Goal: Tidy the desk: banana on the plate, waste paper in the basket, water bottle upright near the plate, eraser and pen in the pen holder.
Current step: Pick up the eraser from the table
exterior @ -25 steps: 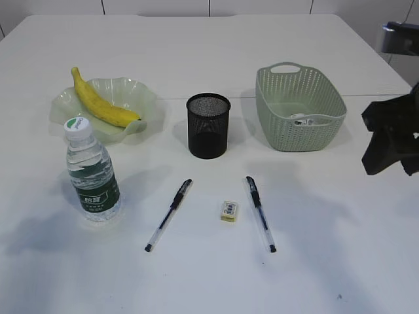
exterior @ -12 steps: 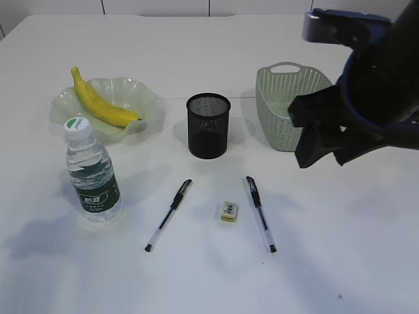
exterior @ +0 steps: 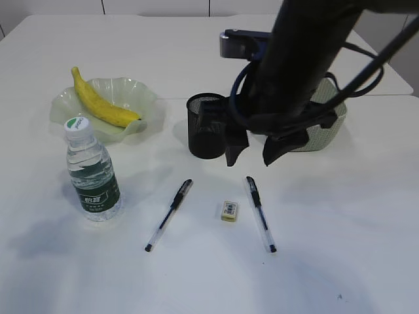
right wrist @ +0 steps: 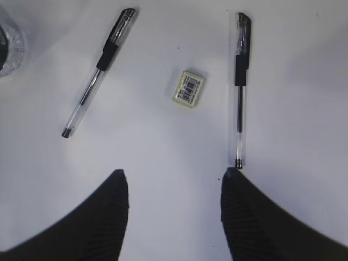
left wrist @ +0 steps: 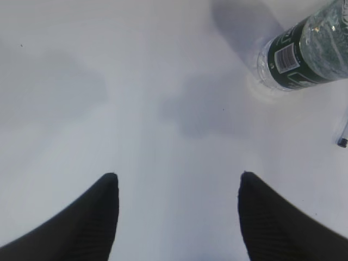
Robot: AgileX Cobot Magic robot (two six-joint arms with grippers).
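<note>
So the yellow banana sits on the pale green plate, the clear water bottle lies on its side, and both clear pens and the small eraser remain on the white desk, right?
Not quite. The exterior view shows the clear water bottle standing upright beside the pale green plate, not lying down. The yellow banana is on that plate; both clear pens and the small eraser lie on the desk.

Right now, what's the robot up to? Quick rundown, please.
Right pincer open, empty, above the eraser. Left pincer open over bare table. Two pens and eraser lie loose; pen holder waiting. Nothing in the way.
</note>
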